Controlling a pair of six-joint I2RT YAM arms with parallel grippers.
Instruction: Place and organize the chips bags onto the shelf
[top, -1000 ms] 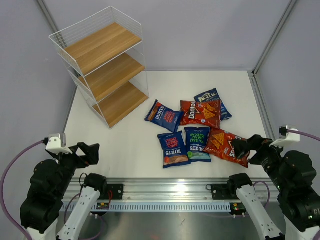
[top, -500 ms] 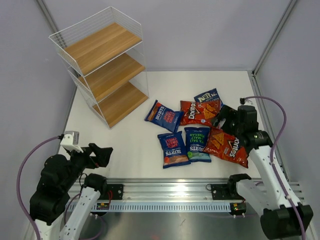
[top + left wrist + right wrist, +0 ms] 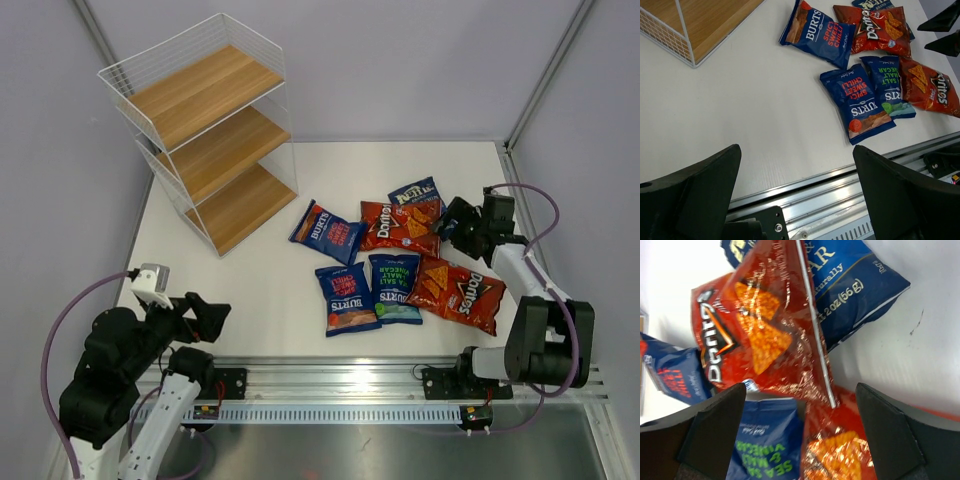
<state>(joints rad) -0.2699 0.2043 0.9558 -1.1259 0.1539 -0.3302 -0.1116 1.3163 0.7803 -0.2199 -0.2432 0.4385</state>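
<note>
Six chips bags lie in a loose cluster right of centre. They are a red Doritos bag, a second Doritos bag, a blue Kettle bag and three blue Burts bags. The white wire shelf with wooden boards stands at the far left, with nothing on it. My right gripper hovers open just above the upper Doritos bag and the Kettle bag, holding nothing. My left gripper is open and empty near the front rail.
The metal rail runs along the table's near edge, right under the left gripper. In the left wrist view the shelf's lowest board is at the top left. Grey walls close in the table.
The right arm has swung from the near right edge out over the bags, ending by the upper Doritos and Kettle bags. The left gripper has crept slightly forward and right. No bag has moved.
</note>
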